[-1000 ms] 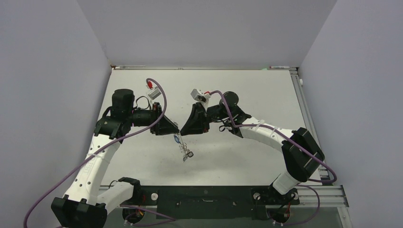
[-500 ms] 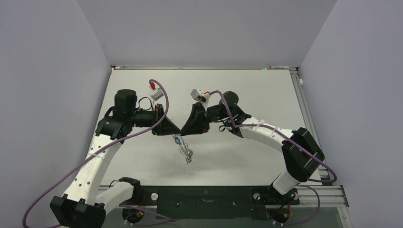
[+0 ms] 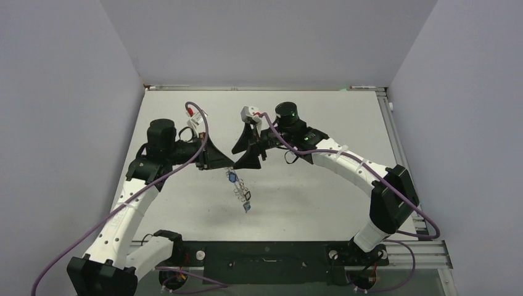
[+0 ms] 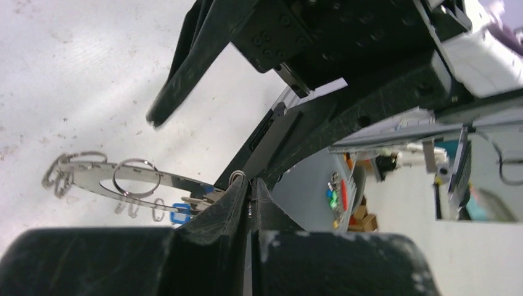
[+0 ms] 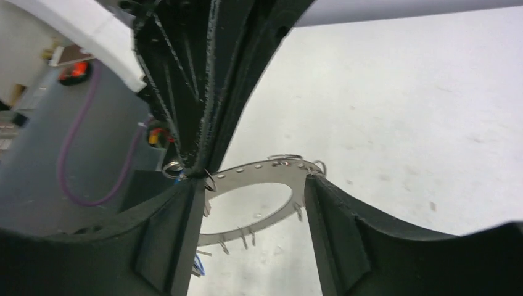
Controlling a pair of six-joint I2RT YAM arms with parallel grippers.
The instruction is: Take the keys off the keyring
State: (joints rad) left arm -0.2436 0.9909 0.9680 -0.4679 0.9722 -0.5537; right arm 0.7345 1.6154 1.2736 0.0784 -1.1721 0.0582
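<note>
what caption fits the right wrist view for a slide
Left gripper pinches the keyring by its rim while the open right gripper straddles it.

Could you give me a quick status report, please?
Left gripper shut on keyring rim. Right gripper open, astride it. Keys not yet off. Nothing in the way.

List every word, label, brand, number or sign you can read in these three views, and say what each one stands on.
No text can be read in any view.
On the flat grey metal keyring: only small holes, no engraving that shows.
On the coloured clutter far behind in the left wrist view: too blurred to read.
On the white block at the right arm's wrist: no legible print.
</note>
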